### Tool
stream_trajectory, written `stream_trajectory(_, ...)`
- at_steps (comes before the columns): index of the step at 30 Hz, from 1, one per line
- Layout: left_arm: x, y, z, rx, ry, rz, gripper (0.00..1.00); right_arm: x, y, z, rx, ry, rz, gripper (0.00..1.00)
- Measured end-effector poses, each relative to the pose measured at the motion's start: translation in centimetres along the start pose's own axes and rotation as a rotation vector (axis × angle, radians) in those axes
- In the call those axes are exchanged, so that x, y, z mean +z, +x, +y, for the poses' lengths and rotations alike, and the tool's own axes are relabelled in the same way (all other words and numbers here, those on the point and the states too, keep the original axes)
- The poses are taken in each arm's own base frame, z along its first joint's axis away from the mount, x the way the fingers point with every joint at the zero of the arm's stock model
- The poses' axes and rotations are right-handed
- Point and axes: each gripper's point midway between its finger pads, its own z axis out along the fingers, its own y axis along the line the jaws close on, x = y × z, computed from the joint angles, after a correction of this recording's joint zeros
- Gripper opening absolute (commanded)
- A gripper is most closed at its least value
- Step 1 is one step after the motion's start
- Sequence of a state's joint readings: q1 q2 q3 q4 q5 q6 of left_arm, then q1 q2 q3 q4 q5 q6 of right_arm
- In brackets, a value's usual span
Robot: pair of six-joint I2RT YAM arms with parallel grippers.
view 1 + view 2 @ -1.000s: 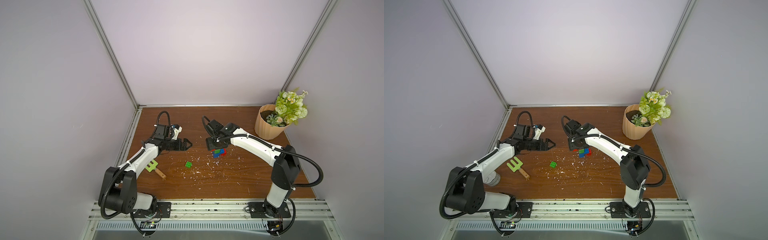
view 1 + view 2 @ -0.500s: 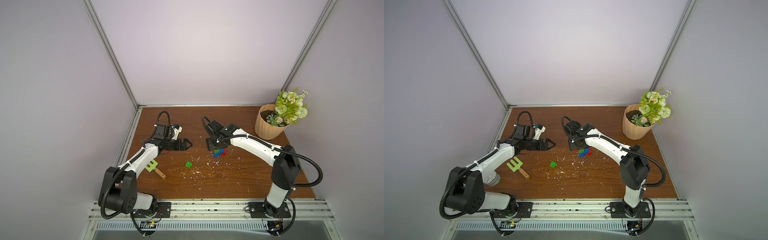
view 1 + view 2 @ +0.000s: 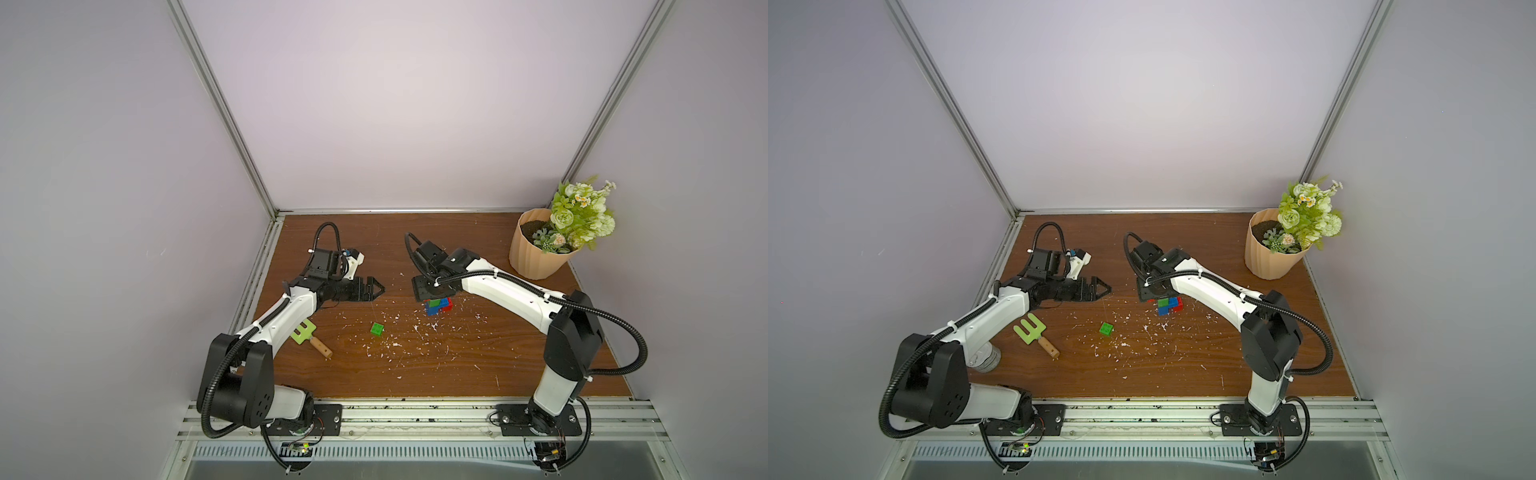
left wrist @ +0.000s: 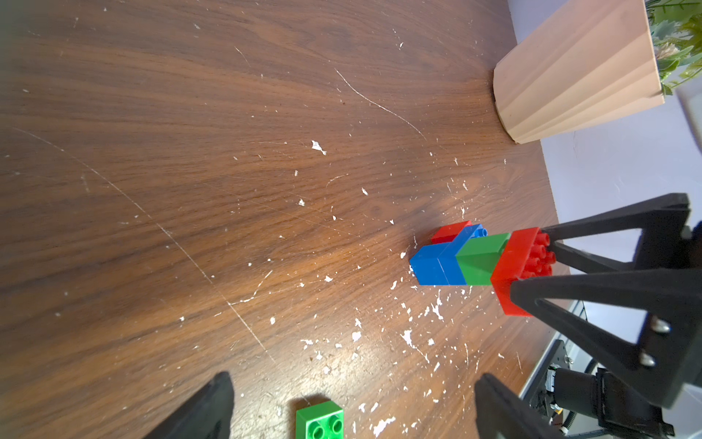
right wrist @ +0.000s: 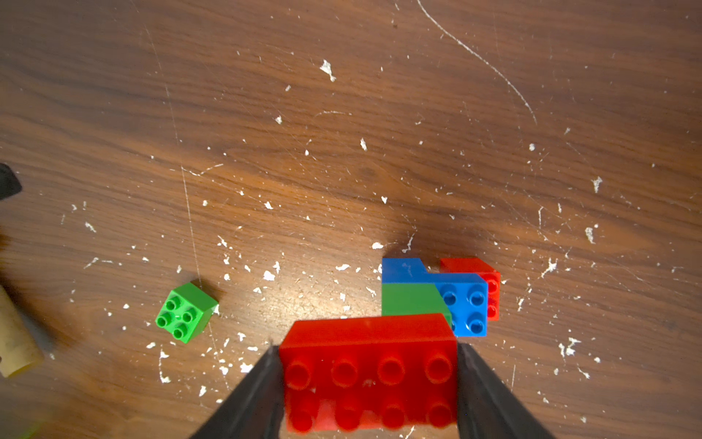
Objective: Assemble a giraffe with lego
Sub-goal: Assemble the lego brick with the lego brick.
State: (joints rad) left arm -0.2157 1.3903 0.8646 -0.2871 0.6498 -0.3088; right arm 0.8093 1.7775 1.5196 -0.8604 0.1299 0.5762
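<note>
Presently on bench: part-built giraffe, loose green brick, toy fork, flower pot, scattered white flecks.
Giraffe, place: near bench middle, directly under right tool, standing on its blue base.
Giraffe, build: small red brick at the back, stepped blue body, green brick above, long red brick on top, studs up.
Right tool: closed on long red brick, one finger flat against each short end.
Left tool: wide open, empty, well above bench, pointed toward giraffe, well apart from it.
Loose green brick: square, four studs up, alone on bench between both tools, nearer the front edge than giraffe.
Toy fork: green head, wooden handle, flat on bench beside left arm.
Flower pot: far right corner of bench.
</note>
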Motion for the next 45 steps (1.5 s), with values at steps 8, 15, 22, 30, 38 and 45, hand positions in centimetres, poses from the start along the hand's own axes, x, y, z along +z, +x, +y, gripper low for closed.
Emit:
stream_trajectory(8, 0.0, 0.0, 0.01, 0.001, 0.0, 0.0, 1.0, -0.1, 0.52, -0.47, -0.001, 0.009, 0.003, 0.55)
stream_trajectory(15, 0.0, 0.0, 0.02, 0.001, -0.001, 0.0, 1.0, -0.09, 0.49, -0.42, -0.001, 0.006, 0.002, 0.54)
stream_trajectory(22, 0.0, 0.0, 0.05, 0.001, -0.003, 0.0, 1.0, -0.08, 0.54, -0.41, -0.008, 0.005, 0.004, 0.54)
stream_trajectory(30, 0.0, 0.0, 0.05, 0.001, -0.003, 0.0, 0.99, -0.03, 0.57, -0.3, -0.032, 0.007, 0.017, 0.53)
stream_trajectory(38, 0.0, 0.0, 0.05, 0.001, -0.003, 0.0, 1.0, 0.12, 0.36, -0.11, -0.049, 0.012, 0.029, 0.53)
stream_trajectory(45, 0.0, 0.0, 0.05, 0.001, -0.003, 0.0, 1.0, 0.07, 0.33, 0.05, -0.048, 0.005, 0.031, 0.53)
